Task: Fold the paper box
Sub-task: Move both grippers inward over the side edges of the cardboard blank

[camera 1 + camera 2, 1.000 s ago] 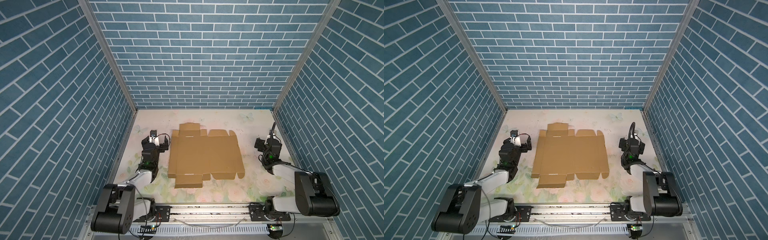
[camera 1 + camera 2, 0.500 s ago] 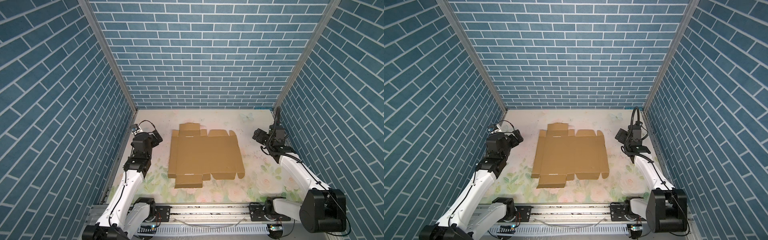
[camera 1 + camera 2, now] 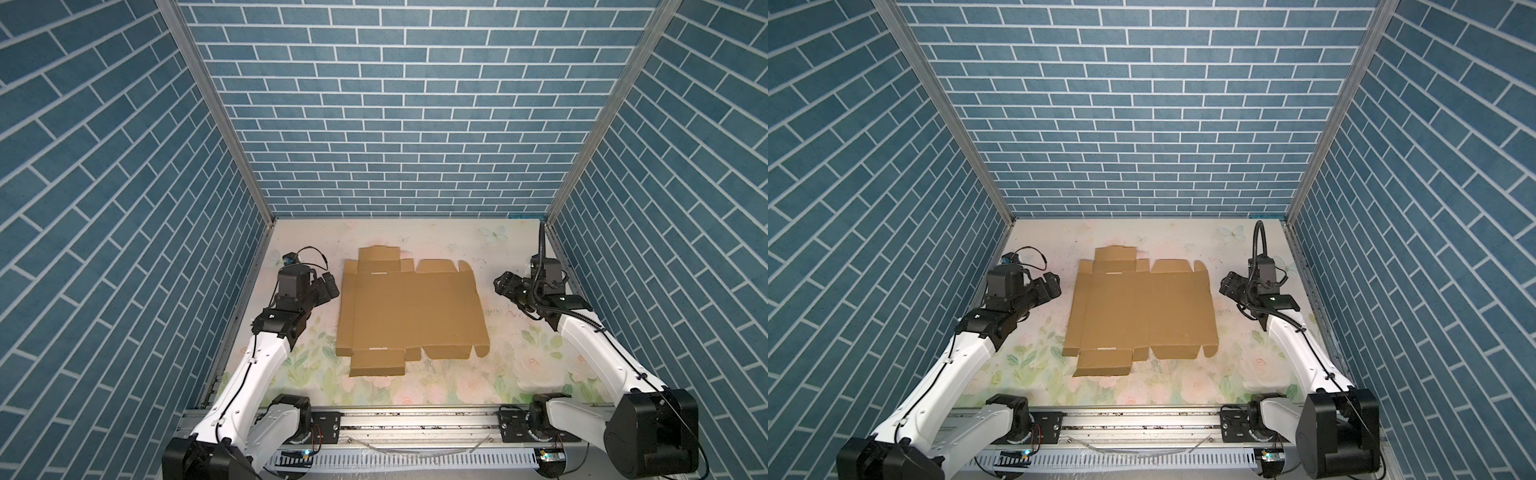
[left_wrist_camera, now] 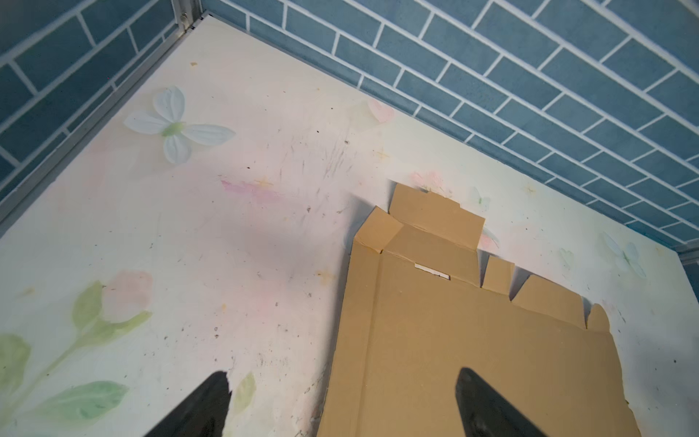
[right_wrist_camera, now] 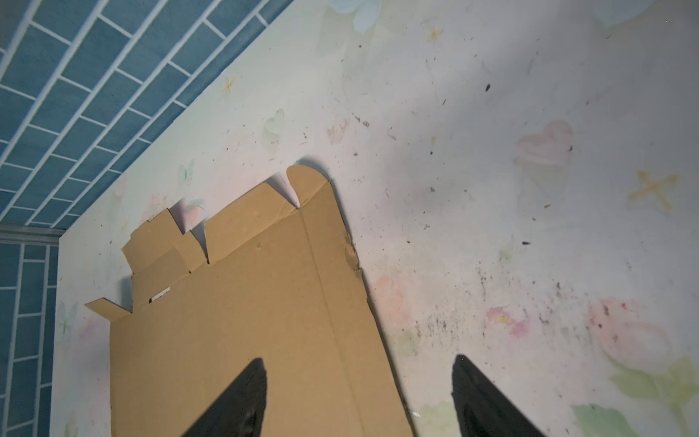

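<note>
The paper box (image 3: 409,316) (image 3: 1142,316) lies unfolded and flat in the middle of the table, tan cardboard with creases and with flaps along its far and near edges. My left gripper (image 3: 328,286) (image 3: 1052,286) hangs just left of its far left corner, open and empty. In the left wrist view the box's (image 4: 472,359) left edge runs between the spread jaws of the left gripper (image 4: 342,378). My right gripper (image 3: 505,284) (image 3: 1229,286) hangs a little right of the far right corner, open and empty. In the right wrist view the right gripper (image 5: 358,363) straddles the box's (image 5: 246,321) right edge.
Blue brick walls (image 3: 399,124) close in the floral table (image 3: 453,245) at the back and on both sides. A metal rail (image 3: 415,428) with the two arm bases runs along the front edge. The left arm's cable (image 3: 311,253) loops above its wrist.
Both arms have shifted a little and turned their grippers beside the box's two sides. The box has not moved.
</note>
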Tool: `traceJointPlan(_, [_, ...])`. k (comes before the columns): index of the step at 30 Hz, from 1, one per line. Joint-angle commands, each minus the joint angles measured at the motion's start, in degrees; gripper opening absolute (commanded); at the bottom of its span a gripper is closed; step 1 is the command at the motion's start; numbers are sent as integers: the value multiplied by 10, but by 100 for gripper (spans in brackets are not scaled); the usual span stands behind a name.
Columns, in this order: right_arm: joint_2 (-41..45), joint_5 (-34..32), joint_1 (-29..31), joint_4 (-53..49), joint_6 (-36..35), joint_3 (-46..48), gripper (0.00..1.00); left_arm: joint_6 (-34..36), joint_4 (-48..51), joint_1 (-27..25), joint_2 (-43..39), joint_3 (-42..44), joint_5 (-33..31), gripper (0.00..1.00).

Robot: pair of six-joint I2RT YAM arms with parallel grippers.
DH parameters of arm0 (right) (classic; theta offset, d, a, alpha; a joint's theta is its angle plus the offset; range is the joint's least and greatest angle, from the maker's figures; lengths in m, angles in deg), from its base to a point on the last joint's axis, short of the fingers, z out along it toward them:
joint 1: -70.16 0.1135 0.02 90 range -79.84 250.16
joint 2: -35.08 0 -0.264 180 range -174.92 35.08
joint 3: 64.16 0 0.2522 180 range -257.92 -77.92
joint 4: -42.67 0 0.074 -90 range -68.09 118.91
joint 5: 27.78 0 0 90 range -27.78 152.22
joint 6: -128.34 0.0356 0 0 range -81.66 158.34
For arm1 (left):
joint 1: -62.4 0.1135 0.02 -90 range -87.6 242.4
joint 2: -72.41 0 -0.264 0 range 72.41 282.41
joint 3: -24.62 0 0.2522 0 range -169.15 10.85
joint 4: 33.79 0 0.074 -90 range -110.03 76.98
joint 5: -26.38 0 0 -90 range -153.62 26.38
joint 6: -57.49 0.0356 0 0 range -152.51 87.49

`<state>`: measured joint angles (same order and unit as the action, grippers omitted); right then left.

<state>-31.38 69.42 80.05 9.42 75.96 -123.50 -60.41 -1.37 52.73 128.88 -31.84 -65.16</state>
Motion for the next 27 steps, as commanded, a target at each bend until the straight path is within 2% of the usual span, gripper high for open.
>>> traceJointPlan(1, [-10,9,31,-20,28,13,76,-6,12,-35,22,5,-17,94])
traceJointPlan(8, [-32,13,100,-31,35,22,75,-14,39,-94,66,-8,-17,94])
traceJointPlan(11, [-45,28,113,-43,35,20,75,-19,49,-101,78,-2,-14,94])
traceJointPlan(14, [-61,45,122,-46,32,21,73,-38,26,-102,87,19,19,92])
traceJointPlan(18, [-85,61,123,-44,20,17,69,-56,-2,-133,113,24,35,89])
traceJointPlan(22, [-111,100,120,-43,15,20,63,-52,-10,-197,163,6,43,87])
traceJointPlan(24, [-106,99,105,-63,2,20,62,-56,-17,-216,180,11,54,86])
traceJointPlan(27, [-89,116,46,-56,-2,44,62,-74,-55,-238,197,42,68,86])
